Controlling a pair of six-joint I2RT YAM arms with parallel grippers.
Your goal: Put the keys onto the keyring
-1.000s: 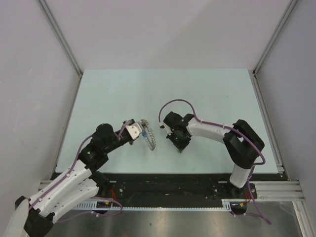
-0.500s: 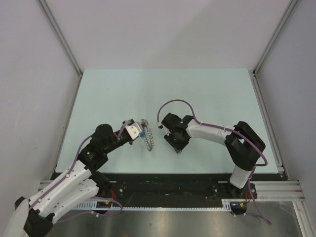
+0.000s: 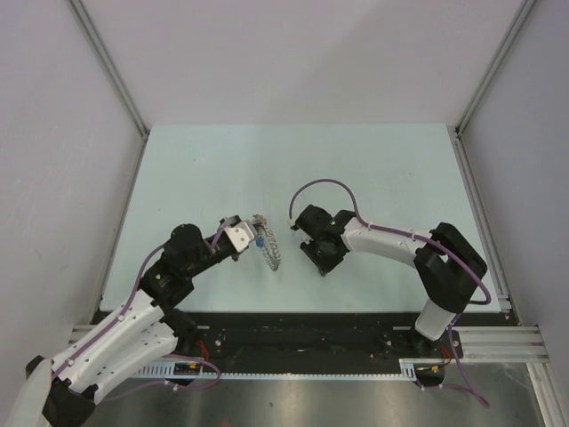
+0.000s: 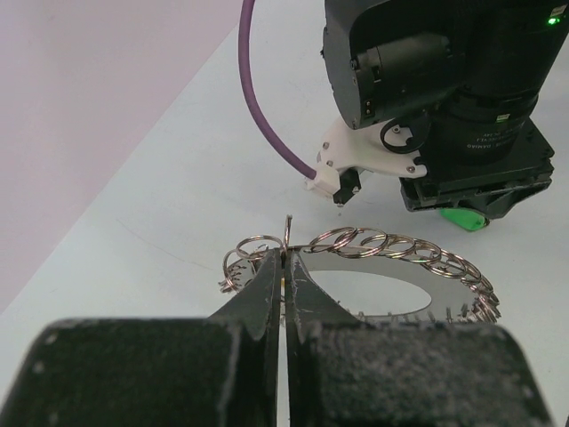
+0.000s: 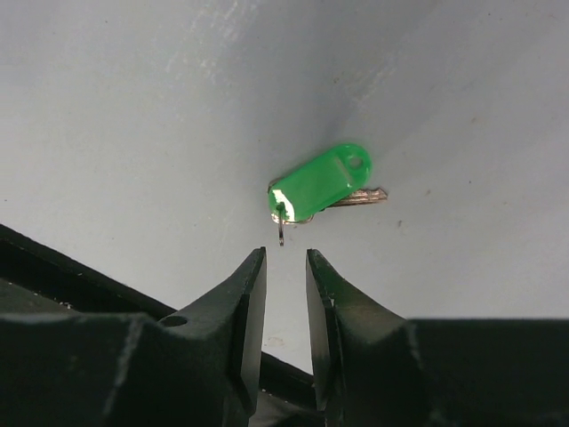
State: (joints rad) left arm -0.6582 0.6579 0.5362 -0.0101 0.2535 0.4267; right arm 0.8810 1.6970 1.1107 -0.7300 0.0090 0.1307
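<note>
My left gripper is shut on one thin loop of the keyring, a grey chain of small metal rings held well above the table. In the top view the keyring hangs from the left gripper, with the right gripper a short way to its right. My right gripper is open with nothing between its fingers. The keys, a green plastic head on a dark metal shaft, lie on the table just beyond its fingertips. The green head also shows under the right gripper in the left wrist view.
The pale table is boxed in by grey walls left, right and behind. The right arm's purple cable arcs above its wrist. A black rail runs along the near edge between the arm bases.
The right gripper has opened, and the right arm has shifted slightly to the right. The left arm and the keyring have barely moved.
</note>
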